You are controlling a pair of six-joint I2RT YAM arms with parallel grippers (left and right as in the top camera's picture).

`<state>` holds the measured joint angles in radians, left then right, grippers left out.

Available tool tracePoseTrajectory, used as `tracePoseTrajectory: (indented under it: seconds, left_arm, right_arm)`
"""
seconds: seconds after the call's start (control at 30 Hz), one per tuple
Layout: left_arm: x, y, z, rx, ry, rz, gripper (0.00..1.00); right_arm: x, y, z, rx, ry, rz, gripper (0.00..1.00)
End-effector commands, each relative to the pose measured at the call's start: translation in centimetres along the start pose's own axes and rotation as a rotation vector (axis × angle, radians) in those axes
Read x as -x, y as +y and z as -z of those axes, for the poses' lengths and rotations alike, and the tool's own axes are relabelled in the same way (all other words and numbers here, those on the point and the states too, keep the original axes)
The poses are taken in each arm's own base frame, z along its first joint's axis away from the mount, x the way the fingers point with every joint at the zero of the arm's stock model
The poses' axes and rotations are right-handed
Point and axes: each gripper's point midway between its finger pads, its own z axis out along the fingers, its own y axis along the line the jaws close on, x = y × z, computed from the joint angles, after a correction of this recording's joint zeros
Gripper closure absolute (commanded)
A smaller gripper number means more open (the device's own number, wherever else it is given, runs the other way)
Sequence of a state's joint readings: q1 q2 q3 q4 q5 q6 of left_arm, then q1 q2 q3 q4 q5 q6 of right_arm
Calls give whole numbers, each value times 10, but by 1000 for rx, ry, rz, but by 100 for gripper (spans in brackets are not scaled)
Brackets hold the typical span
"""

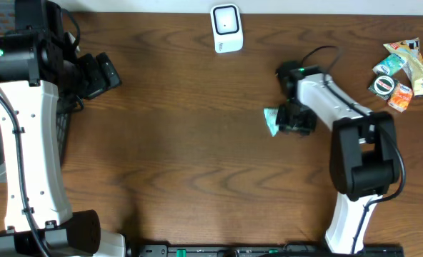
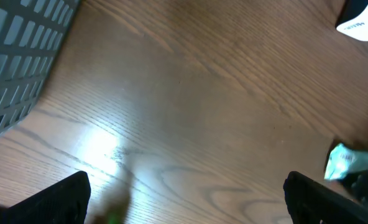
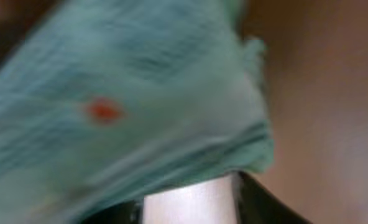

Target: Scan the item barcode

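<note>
Table [image 1: 183,150]: brown wood grain, seen from above.
Scanner [image 1: 226,28]: small white unit at the far edge, near the middle.
Packet [image 1: 271,120]: small, teal and crinkled. It sits right of the table's centre, nearer than the scanner and well apart from it, at the tip of the right gripper.
Right gripper [image 1: 294,118]: against the packet. Its wrist camera shows only blurred teal wrapper over two dark fingertips [image 3: 190,202], so I cannot tell whether the jaws clamp it.
Left gripper [image 1: 103,73]: far left, well apart from the packet. Its dark fingers [image 2: 53,202] are spread wide with nothing between them.
Basket [image 2: 16,56]: grey mesh at the left edge, beside the left arm.
Snacks [image 1: 403,70]: loose pile of colourful wrappers in the far right corner.
</note>
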<state>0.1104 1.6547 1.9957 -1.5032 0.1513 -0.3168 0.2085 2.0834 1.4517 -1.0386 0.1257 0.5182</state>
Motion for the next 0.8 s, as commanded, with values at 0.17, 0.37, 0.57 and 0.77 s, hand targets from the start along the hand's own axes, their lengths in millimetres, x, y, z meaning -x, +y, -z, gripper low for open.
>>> tracePoseTrajectory:
  seconds: [0.17, 0.37, 0.57, 0.77]
  left_arm:
    - [1, 1, 5, 1, -14, -1, 2]
    - [1, 1, 5, 1, -14, -1, 2]
    - [1, 1, 5, 1, -14, -1, 2]
    - [1, 1, 5, 1, -14, -1, 2]
  right_arm:
    - [33, 49, 30, 462, -45, 150, 37]
    - [34, 73, 77, 791, 16, 152, 40]
    - [38, 55, 77, 816, 153, -152, 36]
    - [28, 65, 77, 798, 168, -119, 59]
